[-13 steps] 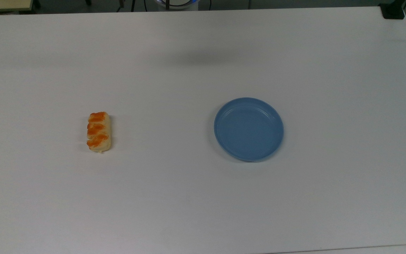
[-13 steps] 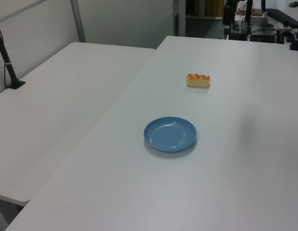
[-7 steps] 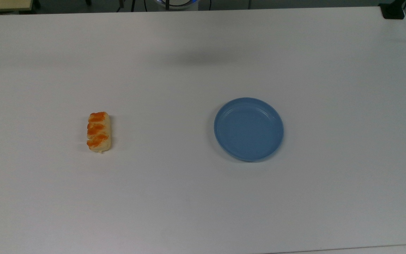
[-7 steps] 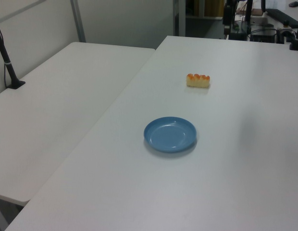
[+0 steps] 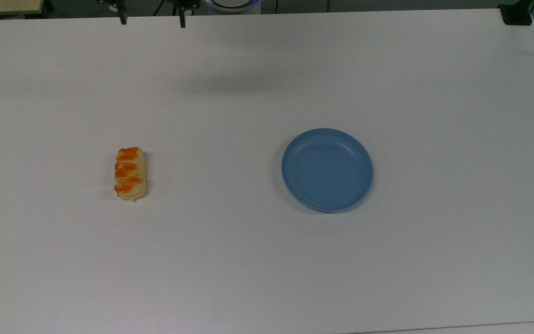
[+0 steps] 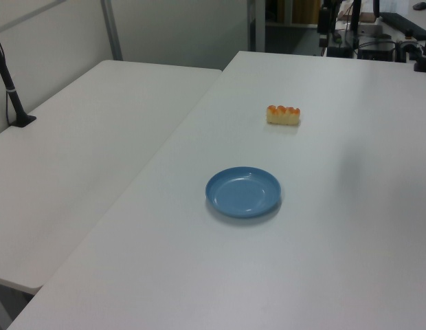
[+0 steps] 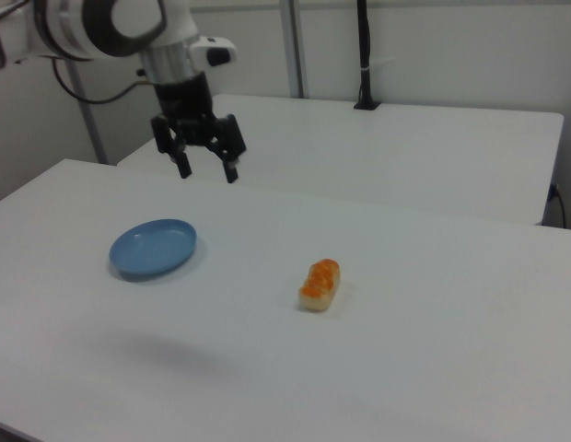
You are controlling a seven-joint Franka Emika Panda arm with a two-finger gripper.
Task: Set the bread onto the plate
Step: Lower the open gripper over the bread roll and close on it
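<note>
The bread [image 5: 130, 173], a pale-yellow braided bun with orange-brown patches, lies on the white table at the top view's left; it also shows in the left view [image 6: 283, 114] and the right view [image 7: 320, 284]. The blue plate [image 5: 327, 170] sits bare to the bread's right in the top view, and shows too in the left view [image 6: 242, 192] and the right view [image 7: 154, 248]. My gripper [image 7: 207, 169] hangs open high above the table, well clear of both, its two fingertips [image 5: 122, 20] poking in at the top view's upper edge.
The white table [image 5: 267, 260] has wide bare room around both objects. A second white table [image 6: 75, 151] adjoins it at the left view's left. A black post [image 7: 364, 55] stands on the far table in the right view.
My gripper's fingertips have come into the top view at its upper edge, and its shadow on the table has shifted left. Bread and plate have not moved.
</note>
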